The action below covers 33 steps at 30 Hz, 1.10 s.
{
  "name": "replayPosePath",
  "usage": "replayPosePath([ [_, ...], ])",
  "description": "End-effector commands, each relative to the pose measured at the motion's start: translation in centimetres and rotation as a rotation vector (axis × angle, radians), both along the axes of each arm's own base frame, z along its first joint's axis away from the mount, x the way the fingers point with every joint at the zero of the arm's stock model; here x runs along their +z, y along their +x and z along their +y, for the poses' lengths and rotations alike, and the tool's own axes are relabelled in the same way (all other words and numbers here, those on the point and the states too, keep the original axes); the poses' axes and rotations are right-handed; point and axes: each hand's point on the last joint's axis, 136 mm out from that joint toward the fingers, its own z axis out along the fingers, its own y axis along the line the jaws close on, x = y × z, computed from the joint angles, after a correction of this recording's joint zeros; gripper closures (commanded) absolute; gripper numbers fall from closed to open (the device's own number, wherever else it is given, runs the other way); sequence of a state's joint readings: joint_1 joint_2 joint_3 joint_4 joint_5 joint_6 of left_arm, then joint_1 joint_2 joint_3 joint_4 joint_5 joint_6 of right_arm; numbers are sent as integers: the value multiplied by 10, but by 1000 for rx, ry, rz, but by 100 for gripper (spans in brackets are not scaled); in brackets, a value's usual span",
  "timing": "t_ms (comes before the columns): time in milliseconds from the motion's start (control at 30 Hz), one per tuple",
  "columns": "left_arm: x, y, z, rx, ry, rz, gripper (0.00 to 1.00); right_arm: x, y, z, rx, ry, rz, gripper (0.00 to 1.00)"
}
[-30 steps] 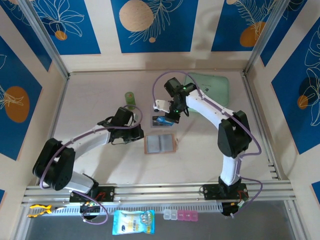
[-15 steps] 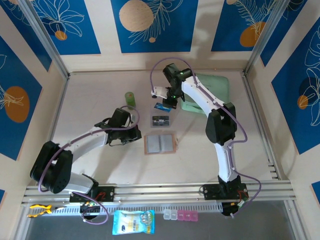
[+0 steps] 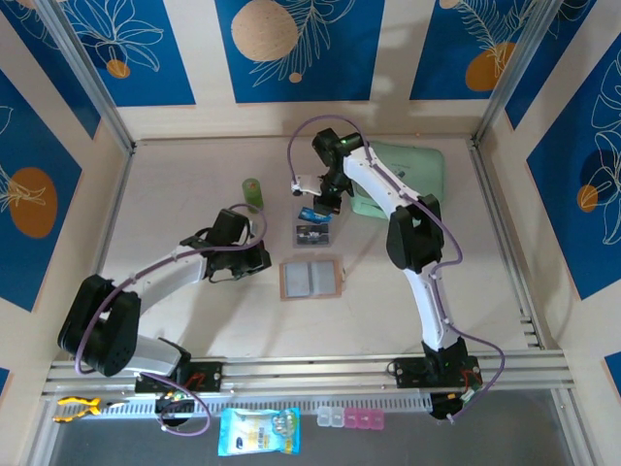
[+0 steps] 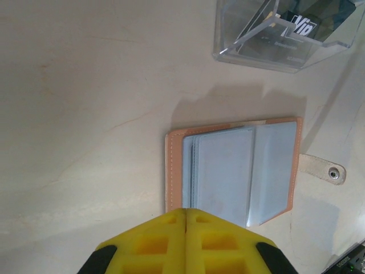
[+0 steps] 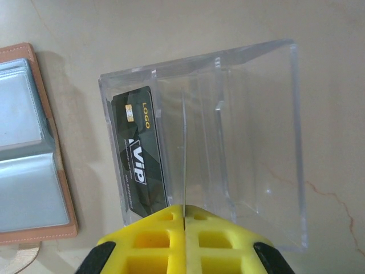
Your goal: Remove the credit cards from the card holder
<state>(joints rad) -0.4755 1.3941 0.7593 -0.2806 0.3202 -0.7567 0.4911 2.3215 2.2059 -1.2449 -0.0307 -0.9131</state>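
A pale wooden table [image 3: 194, 311] lies inside walls of blue panels [image 3: 291, 49] printed with white leaf outlines and orange discs. Just toward 12 o'clock from the table's middle sits a clear acrylic stand [image 5: 256, 114] with upright dividers. A small green cylinder [image 3: 252, 191] stands at 10 o'clock, and a mint-green pouch [image 3: 419, 165] lies flat at 1 o'clock. Beyond the metal rail [image 3: 310, 367] at the near edge lie a yellow tool [image 3: 76, 408] at 8 o'clock, a blue packet [image 3: 258, 431] at 6 o'clock, and white and pink pill boxes [image 3: 351, 418] just beside it.
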Motion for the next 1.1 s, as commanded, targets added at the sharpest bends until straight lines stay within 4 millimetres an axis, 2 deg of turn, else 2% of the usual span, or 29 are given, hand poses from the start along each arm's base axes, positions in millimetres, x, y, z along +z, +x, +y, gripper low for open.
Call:
replayPosePath([
  [0,-1,-5,8,4,9,14,93,-2,-10,2,33,9,54,100],
  [133,0,-5,7,5,5,15,94,-10,-10,4,41,-1,59,98],
  [233,0,-5,7,3,3,17,93,-12,-9,6,37,2,54,87],
  [367,0,-6,8,5,4,15,93,1,13,7,-33,26,-32,76],
  [533,-1,-7,7,3,1,20,93,14,32,6,-80,33,-147,75],
  [667,-1,-6,6,2,-2,19,93,18,32,10,-89,62,-149,76],
  [1067,1,-6,6,1,-2,18,93,-5,36,13,-107,31,-176,81],
])
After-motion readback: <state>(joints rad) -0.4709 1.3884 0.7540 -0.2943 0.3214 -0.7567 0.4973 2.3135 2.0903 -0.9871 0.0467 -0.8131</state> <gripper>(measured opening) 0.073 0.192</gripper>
